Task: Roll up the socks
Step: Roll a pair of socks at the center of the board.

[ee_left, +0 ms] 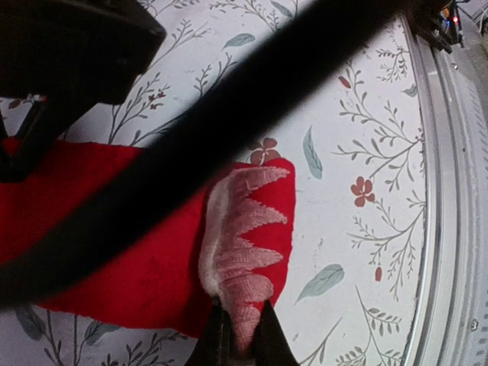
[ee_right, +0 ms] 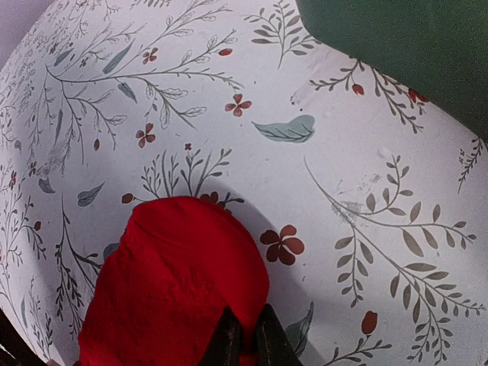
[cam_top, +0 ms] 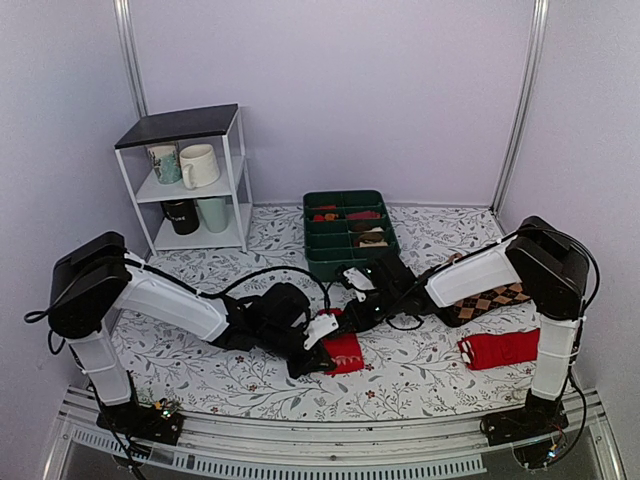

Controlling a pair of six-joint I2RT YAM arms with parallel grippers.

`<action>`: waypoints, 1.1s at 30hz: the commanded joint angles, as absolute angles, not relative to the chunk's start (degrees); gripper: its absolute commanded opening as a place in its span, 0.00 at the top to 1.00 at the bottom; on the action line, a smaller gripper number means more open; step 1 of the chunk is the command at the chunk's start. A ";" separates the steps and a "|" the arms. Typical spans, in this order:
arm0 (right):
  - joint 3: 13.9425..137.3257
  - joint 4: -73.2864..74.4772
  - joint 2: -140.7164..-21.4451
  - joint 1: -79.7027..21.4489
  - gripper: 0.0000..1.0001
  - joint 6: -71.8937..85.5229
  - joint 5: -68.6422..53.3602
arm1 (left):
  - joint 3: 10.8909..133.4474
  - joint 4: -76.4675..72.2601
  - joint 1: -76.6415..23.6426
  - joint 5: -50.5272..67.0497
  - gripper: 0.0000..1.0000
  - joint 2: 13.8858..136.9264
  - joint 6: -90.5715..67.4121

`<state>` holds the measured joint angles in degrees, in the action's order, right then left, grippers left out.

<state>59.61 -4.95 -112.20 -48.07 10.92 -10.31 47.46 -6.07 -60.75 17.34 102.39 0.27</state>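
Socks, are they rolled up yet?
Not yet. Done: the left claw is shut on the beige end of the socks, and the right claw is shut on a red part. In hand: starting the roll. Left: nearly all the rolling, since the socks lie mostly flat.

Both the left arm [cam_top: 170,300] and the right arm [cam_top: 470,275] wore glossy white shells between boxy black joints. A thick black cable [ee_left: 229,137] ran alongside the links. Each arm stood on a black base plate [cam_top: 138,420]. The left tool [ee_left: 240,343] and right tool [ee_right: 244,341] ended in slim, dark, tapered fingers.
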 commanded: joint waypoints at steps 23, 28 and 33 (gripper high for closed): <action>47.19 -15.16 -92.55 -47.58 0.41 2.80 -9.78 | 40.25 2.05 -57.83 24.35 1.00 107.70 -11.65; 35.05 -23.83 -83.42 -50.32 0.39 -5.72 -22.94 | 40.67 2.38 -57.75 24.40 1.00 108.20 -11.82; 29.68 -26.65 -82.00 -56.56 0.38 -8.18 -24.65 | 40.52 2.37 -57.75 24.26 1.00 107.93 -11.87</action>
